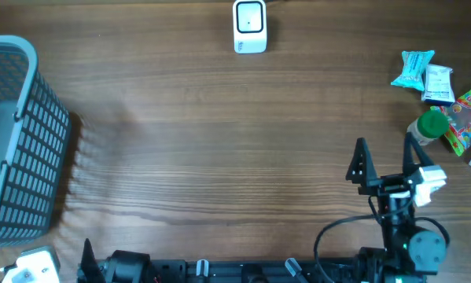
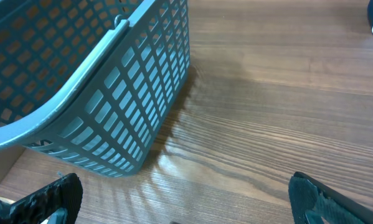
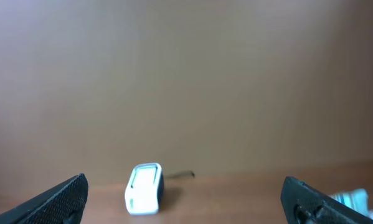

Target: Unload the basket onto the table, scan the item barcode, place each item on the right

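A brown wood-grained bench [image 1: 219, 141] is being shown, with a grey-blue basket [image 1: 42, 149] gridded with slots, a white scanner [image 1: 250, 27], a green bottle cap [image 1: 433, 124] and a turquoise packet [image 1: 416, 67].

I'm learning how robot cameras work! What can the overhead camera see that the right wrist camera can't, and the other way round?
Only the overhead camera shows the blue-grey plastic lattice basket and the clear green-capped bottle. Only the right wrist camera shows the plain brown wall behind the table. Both show the white box-shaped barcode scanner, the brown wooden table and the open right gripper.
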Robot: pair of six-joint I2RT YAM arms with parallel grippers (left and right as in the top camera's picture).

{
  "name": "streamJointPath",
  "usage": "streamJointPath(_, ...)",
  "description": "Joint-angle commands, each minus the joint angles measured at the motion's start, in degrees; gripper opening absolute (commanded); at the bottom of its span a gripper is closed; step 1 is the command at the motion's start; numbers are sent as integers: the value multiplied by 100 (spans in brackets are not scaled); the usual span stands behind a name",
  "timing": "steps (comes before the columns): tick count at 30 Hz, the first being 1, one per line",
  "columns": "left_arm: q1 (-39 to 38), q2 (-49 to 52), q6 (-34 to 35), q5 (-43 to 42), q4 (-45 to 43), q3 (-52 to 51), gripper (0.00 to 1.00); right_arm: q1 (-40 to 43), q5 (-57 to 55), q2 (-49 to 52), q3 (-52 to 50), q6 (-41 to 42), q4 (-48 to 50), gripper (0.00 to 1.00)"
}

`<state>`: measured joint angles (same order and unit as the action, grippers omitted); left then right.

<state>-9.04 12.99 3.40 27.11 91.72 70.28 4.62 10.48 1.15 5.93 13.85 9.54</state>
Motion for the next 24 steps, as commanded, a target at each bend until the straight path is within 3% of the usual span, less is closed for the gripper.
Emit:
streamJointPath(1, 15, -57, 50, -9, -9, -11, 100, -122, -284, -98, -334, 7, 24, 100)
streamJointPath(4, 15, -59, 50, -9, -9, -11, 100, -195, -323, -98, -570, 11, -66, 100)
streamJointPath(8, 15, -59, 50, -9, -9, -11, 100, -199, -337, -96, -562, 9, -929, 100)
streamJointPath(24, 15, -59, 50, -9, -9, -11, 100, -199, -363, -50, -562, 7, -914, 100)
